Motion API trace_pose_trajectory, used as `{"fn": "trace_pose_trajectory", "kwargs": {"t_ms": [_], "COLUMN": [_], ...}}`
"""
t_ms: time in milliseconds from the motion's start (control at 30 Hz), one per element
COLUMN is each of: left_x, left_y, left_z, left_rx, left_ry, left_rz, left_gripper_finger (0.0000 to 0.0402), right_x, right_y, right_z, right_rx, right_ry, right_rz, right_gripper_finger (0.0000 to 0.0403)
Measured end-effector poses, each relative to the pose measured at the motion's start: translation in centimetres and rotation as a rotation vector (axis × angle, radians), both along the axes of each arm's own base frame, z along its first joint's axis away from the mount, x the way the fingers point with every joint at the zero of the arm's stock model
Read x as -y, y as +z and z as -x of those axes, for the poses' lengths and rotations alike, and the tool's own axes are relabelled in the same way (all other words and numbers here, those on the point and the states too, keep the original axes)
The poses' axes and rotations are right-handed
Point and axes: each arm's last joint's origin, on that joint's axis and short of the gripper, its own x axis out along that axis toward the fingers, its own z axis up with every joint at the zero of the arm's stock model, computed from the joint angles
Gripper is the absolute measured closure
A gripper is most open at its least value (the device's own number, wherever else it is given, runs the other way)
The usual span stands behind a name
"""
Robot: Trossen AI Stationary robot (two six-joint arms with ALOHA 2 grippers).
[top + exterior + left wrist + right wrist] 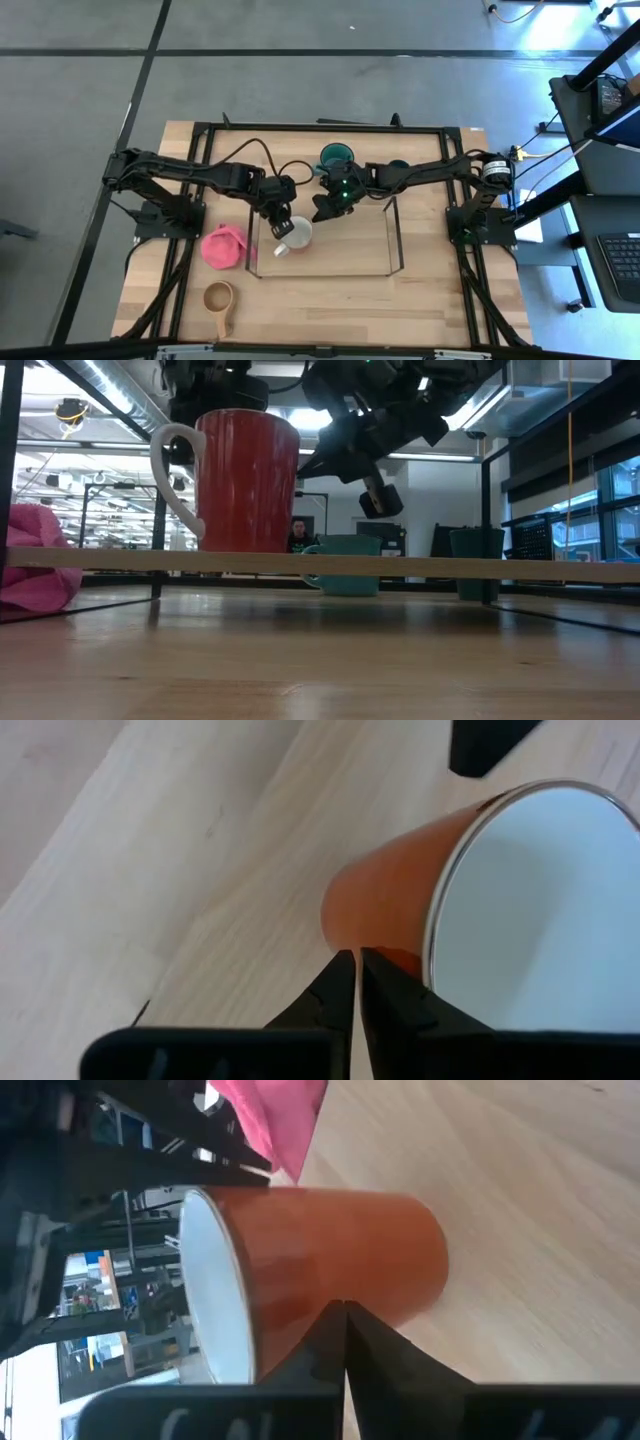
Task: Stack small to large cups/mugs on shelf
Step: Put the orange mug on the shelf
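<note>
The white-rimmed, orange-brown sided mug (296, 234) is stood upright on the low black wire shelf (395, 235). Above it, the left gripper (281, 223) and right gripper (329, 207) are both seen pressed together, empty.

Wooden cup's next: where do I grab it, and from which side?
Take the wooden cup by its long handle, coming down from above. It stands open side up at the table's front left, and the handle sticks out toward the front edge, clear of the pink item. The left gripper, at the orange mug beside the right gripper, is nearer.
</note>
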Motion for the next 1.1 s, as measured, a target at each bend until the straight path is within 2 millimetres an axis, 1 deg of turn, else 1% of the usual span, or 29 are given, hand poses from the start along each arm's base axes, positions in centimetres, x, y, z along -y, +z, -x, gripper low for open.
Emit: {"fn": "trace_pose_trajectory", "kwargs": {"t_ms": [167, 333, 567, 800, 900, 1100], "left_x": [0.2, -0.5, -2.0, -2.5, -2.5, -2.5], "left_y": [0.0, 0.0, 0.0, 0.0, 0.1, 0.3], "left_z": [0.0, 0.0, 0.0, -0.1, -0.2, -0.4], "left_rx": [0.000, 0.004, 0.004, 0.017, 0.039, 0.065], "left_ry": [-0.010, -0.018, 0.001, -0.019, -0.020, -0.042], "left_rz": [-0.002, -0.050, -0.101, -0.119, -0.122, -0.130], "left_gripper_finger": [0.0388, 0.0388, 0.0388, 0.0388, 0.0388, 0.0388], "right_x": [0.8, 0.6, -1.6, -3.4, -3.9, -4.3], "right_y": [-0.2, -0.5, -0.5, -0.4, -0.2, 0.2], "right_z": [0.2, 0.5, 0.5, 0.4, 0.3, -0.1], "right_rx": [-0.014, -0.059, -0.072, -0.077, -0.066, -0.016], "right_ry": [-0.025, 0.027, 0.114, 0.143, 0.146, 0.139], "right_rz": [0.020, 0.001, -0.046, -0.081, -0.093, -0.101], "right_gripper_finger": [0.0394, 0.0394, 0.0393, 0.0393, 0.0393, 0.0394]}}
